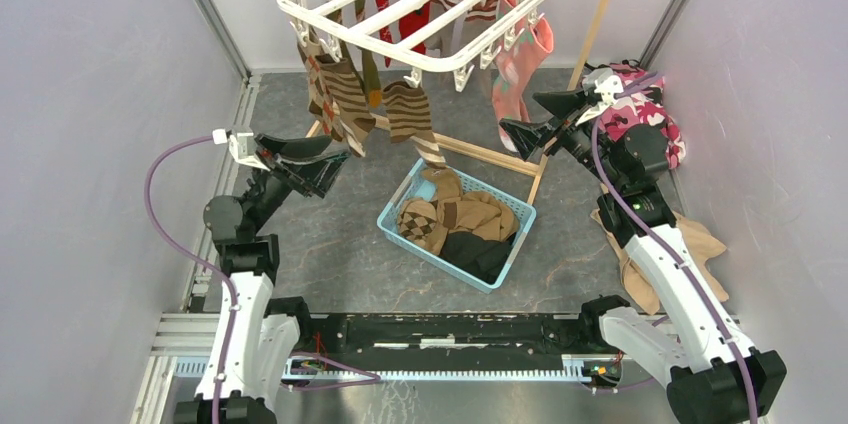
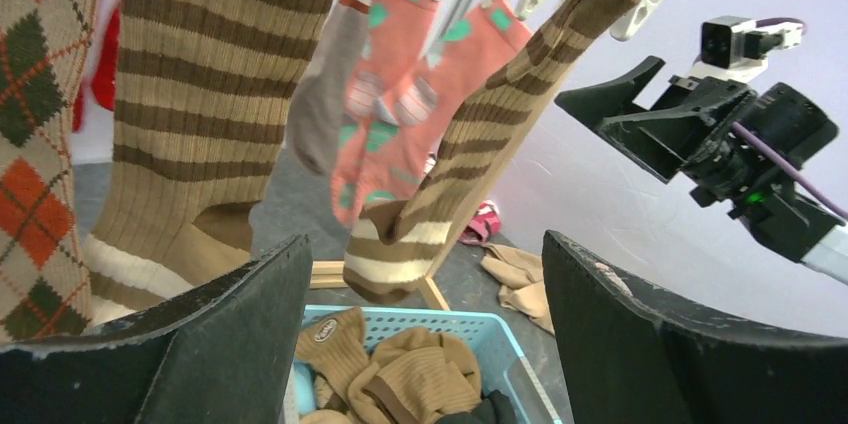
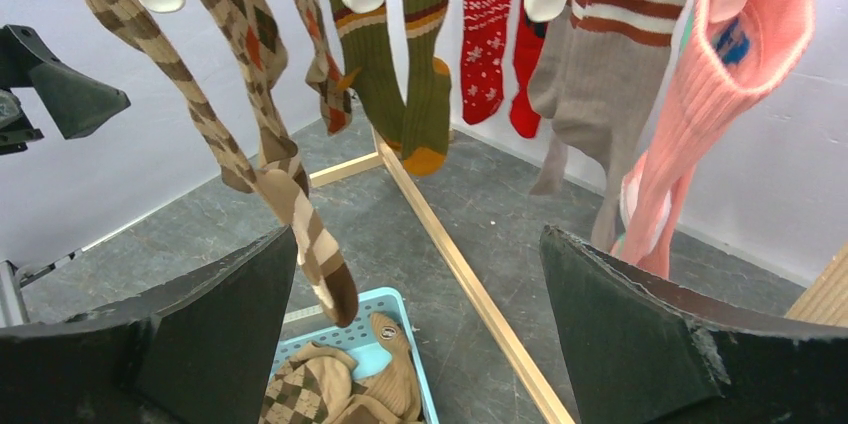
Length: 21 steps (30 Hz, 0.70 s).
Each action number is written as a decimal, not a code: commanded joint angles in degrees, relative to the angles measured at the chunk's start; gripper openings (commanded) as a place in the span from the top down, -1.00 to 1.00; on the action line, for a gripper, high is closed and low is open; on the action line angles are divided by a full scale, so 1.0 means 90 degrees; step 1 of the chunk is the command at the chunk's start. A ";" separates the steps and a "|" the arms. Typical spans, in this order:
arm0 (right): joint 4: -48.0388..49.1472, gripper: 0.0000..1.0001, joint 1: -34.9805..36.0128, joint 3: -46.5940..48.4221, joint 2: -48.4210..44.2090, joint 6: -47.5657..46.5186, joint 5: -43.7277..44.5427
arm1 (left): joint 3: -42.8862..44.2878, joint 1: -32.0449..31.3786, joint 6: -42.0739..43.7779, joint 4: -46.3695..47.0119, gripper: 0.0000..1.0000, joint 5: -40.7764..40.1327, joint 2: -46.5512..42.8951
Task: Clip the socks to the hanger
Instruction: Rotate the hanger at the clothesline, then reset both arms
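Two pairs of fingers stand spread wide and grasp nothing: the left fingers hover just below the brown socks on the left side of the hanger, the right fingers just beside the pink sock on its right; the hanger hangs from a wooden stand at the back of the bench, with many socks clipped round its rim, argyle, striped, olive, red and pink; more socks, brown, tan and black, lie heaped in the blue basket on the bench under the near rim, so the job looks part done and the next step is probably a reach into the basket; the heap is tangled, so one pinch may lift two socks or drag a trailing one over the basket wall; a striped sock dangles from the near rim down to the basket, and an arm going in or coming out could snag it and pull it from its clip; the hanger seems free to swing, so a push on a clip may tilt it away rather than open the clip, and shake loose what already hangs; several look free, perhaps two or three clips on the near rim, and the hanging socks crowd the way to them; a cuff fed in too shallow would slip out.
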 commanded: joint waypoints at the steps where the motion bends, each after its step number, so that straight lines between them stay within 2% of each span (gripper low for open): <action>1: 0.0068 -0.96 -0.0006 -0.0129 -0.0177 -0.0164 0.0452 | -0.0539 0.0029 -0.1413 0.2213 -0.79 0.0359 0.0235; 5: 0.0133 -0.96 -0.0012 -0.0333 -0.0219 -0.0131 0.0586 | -0.0823 0.0016 -0.1915 0.3026 -0.79 0.0405 0.0271; 15: 0.0452 -0.95 -0.0005 -0.0636 0.0154 0.0048 0.0273 | -0.1092 0.0019 -0.1724 0.2883 -0.81 0.0374 0.0090; 21: 0.0963 -0.56 0.0125 -0.0694 0.0649 0.0318 0.0020 | -0.1107 0.0018 -0.1609 0.2684 -0.81 0.0434 0.0065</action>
